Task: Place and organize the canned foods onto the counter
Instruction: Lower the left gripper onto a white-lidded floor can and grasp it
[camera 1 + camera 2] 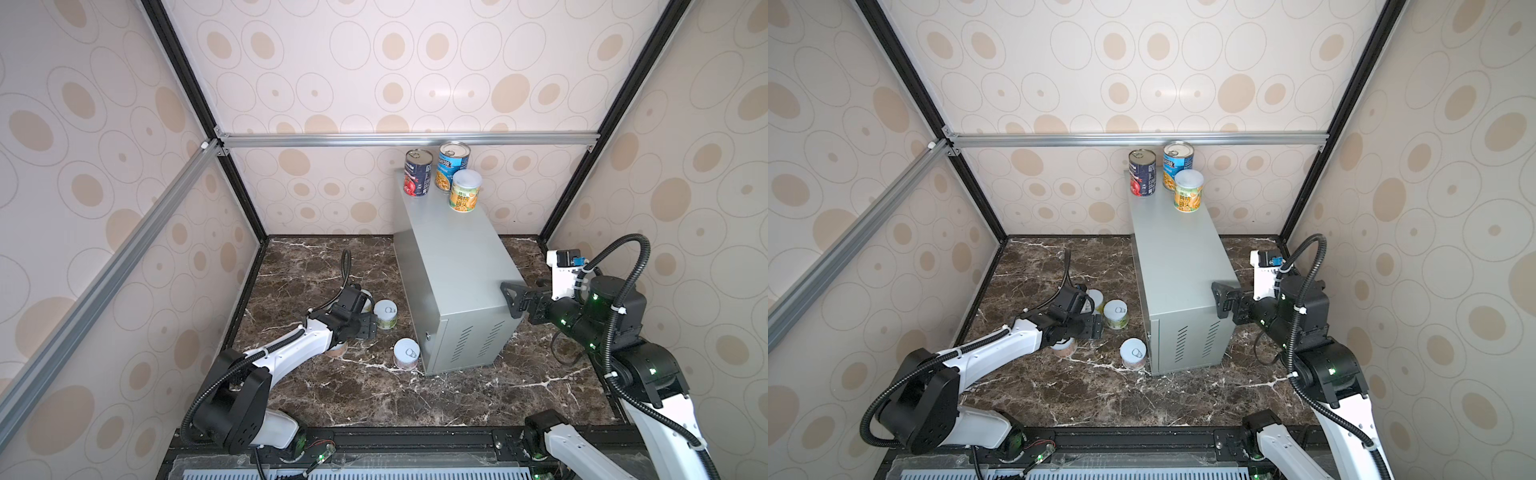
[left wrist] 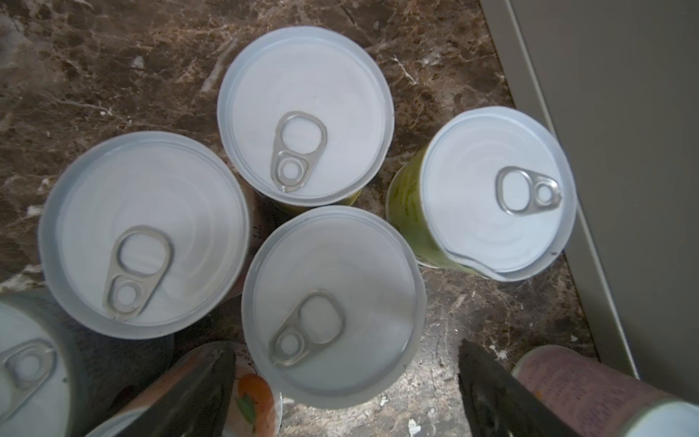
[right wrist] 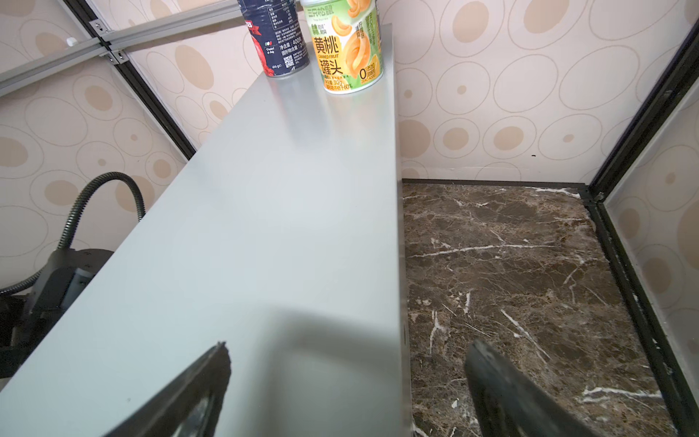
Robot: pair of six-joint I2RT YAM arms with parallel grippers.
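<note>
In both top views the left claw point(image 1: 370, 326) hangs low over a cluster of short cans point(image 1: 385, 314) on the marble surface point(image 1: 374, 399), just left of the tall grey table point(image 1: 453, 257). The arm hides most of the cluster, so its target is unclear there. Three cans point(image 1: 452, 164) stand at the table's far end, and the right claw point(image 1: 513, 299) hovers wide and empty at its near end. The left wrist view shows the nearest white-lidded can point(image 2: 333, 306) upright, its axis pointing at the camera, just ahead between the left claw's spread fingers point(image 2: 196, 389), apparently untouched. The right wrist view shows tabletop ahead of the right claw, with cans at its far end.
</note>
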